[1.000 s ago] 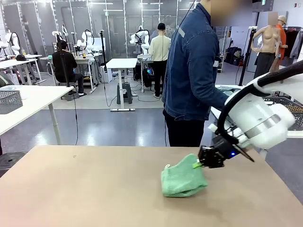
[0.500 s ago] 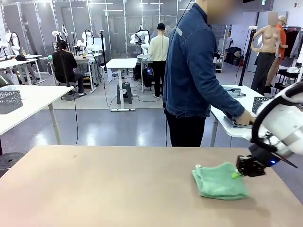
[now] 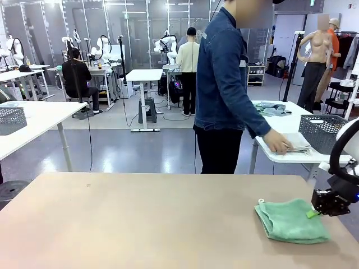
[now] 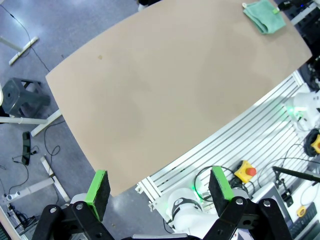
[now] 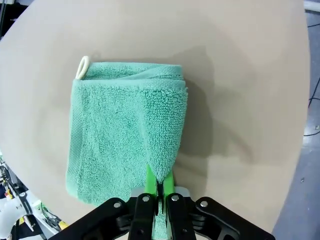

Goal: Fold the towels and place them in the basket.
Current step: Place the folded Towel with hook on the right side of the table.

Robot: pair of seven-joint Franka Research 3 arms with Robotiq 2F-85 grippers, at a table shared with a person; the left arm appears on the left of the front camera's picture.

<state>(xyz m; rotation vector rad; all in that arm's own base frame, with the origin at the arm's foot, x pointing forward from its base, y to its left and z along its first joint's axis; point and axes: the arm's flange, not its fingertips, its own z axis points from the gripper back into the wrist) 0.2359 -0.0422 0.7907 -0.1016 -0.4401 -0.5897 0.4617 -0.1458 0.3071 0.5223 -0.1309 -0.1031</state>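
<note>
A folded mint green towel (image 3: 291,222) lies flat near the right end of the brown table (image 3: 140,224), its loop toward the far side. My right gripper (image 3: 312,213) is low at the towel's right edge and shut on it. In the right wrist view the green pads (image 5: 150,181) pinch a fold of that towel (image 5: 125,125). My left gripper (image 4: 159,185) hangs high over the table's near edge, open and holding nothing, with the towel (image 4: 265,15) far off. A dark wire-mesh basket (image 3: 325,131) stands on a white side table, beside a folded pale grey towel (image 3: 297,147) under the person's hand (image 3: 276,142).
The person in a denim jacket (image 3: 224,84) stands at the table's far side, leaning toward the side table (image 3: 263,140). More cloth (image 3: 272,109) lies farther back on it. Another mesh basket (image 3: 11,119) sits on a white table at the left.
My right gripper has dragged the green towel from mid-table toward the right end, and the towel now lies flatter. The person has turned and reached a hand onto the grey towel.
</note>
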